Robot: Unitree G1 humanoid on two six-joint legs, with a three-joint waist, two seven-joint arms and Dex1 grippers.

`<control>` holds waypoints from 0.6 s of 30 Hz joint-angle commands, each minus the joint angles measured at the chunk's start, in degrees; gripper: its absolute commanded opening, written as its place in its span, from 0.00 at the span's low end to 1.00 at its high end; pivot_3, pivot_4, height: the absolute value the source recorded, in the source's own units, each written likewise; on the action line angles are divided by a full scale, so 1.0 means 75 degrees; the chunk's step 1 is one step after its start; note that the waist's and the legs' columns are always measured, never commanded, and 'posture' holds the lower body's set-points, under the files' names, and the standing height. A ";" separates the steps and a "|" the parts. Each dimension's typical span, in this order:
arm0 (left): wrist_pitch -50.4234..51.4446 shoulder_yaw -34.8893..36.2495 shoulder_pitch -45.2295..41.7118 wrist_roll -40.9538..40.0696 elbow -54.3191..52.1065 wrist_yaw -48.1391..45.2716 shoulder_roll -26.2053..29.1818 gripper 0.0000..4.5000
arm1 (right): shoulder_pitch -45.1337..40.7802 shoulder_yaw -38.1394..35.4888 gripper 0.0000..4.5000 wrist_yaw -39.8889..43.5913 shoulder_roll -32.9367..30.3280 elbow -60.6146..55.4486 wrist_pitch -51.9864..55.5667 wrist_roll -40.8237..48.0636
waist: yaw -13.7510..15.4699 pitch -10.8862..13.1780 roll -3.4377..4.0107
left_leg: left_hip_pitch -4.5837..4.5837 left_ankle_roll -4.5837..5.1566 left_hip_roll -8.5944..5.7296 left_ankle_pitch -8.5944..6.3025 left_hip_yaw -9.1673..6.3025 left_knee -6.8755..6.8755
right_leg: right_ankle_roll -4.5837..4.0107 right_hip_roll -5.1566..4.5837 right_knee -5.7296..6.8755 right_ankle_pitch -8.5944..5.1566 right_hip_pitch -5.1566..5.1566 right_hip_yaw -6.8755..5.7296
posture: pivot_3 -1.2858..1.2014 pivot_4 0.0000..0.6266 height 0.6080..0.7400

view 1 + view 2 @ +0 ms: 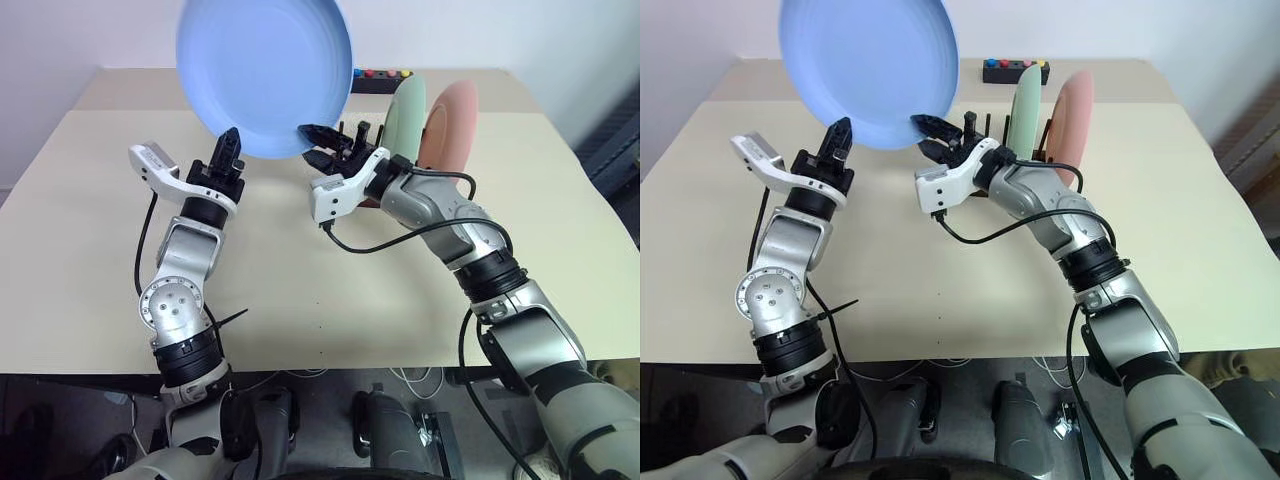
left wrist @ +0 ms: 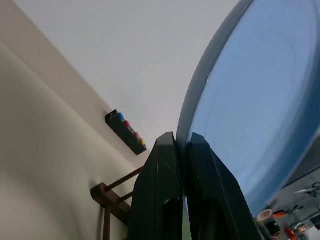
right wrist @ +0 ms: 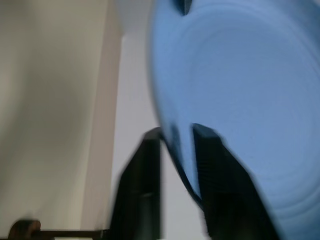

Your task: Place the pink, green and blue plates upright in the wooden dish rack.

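Left gripper (image 1: 231, 141) was clamped on the lower rim of the round, matte light-blue plate (image 1: 265, 70), its two black fingers pinched tight on the edge in the left wrist view. Right gripper (image 1: 930, 133) had its jaws on either side of the same rim further along, but they were still closing, not yet shut on it, so only the left arm held the plate. It was held high above the cream worktop (image 1: 90, 250), clear of the surface, standing nearly on edge and tipped, its hollow face turned toward the robot. Being round, it had no long axis to speak of; what counted was the plane of the disc, and that was not lined up with the two plates behind it.

Just beyond the right gripper stood the small dark-brown wooden dish rack (image 2: 107, 200), with the pale mint-green plate (image 1: 1026, 105) and the salmon-pink plate (image 1: 1072, 115) upright in it, side by side. Farther back lay a black box with coloured buttons (image 1: 1015, 70).

Two plates looked done; the blue one was the last, in mid-carry. The next move would seem to call for swinging it edge-on, parallel to the green plate, then lowering its rim between free pegs on the near side without knocking the neighbours.
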 commanded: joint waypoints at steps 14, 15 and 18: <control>0.0756 -0.0680 0.0797 -0.1599 -0.0712 -0.1062 0.1396 0.76 | -0.0579 -0.1039 0.00 -0.0138 0.0112 0.0007 0.0419 0.1990 | -0.0094 0.0002 0.0004 | 0.0000 0.0000 0.0005 0.0000 -0.0002 -0.0003 | -0.0001 0.0003 0.0002 0.0000 -0.0001 0.0001 | 0.52 0.24 0.96; 0.0774 -0.0888 0.0945 -0.1101 -0.0730 -0.1488 0.1911 0.76 | -0.0605 -0.1554 0.00 0.0299 0.0454 -0.0190 0.0781 0.3281 | -0.0122 0.0002 0.0004 | 0.0000 0.0000 0.0005 0.0000 -0.0002 -0.0004 | -0.0001 0.0004 0.0002 0.0000 -0.0001 0.0001 | 0.52 0.24 0.96; 0.0565 -0.1572 0.1193 0.0407 -0.0589 -0.2744 0.3391 0.76 | -0.1020 -0.2921 0.00 0.1263 0.1010 -0.0666 0.1863 0.6185 | -0.0156 0.0008 0.0021 | 0.0003 0.0000 0.0011 0.0001 -0.0003 -0.0007 | -0.0004 0.0013 0.0009 0.0002 0.0000 0.0001 | 0.52 0.24 0.96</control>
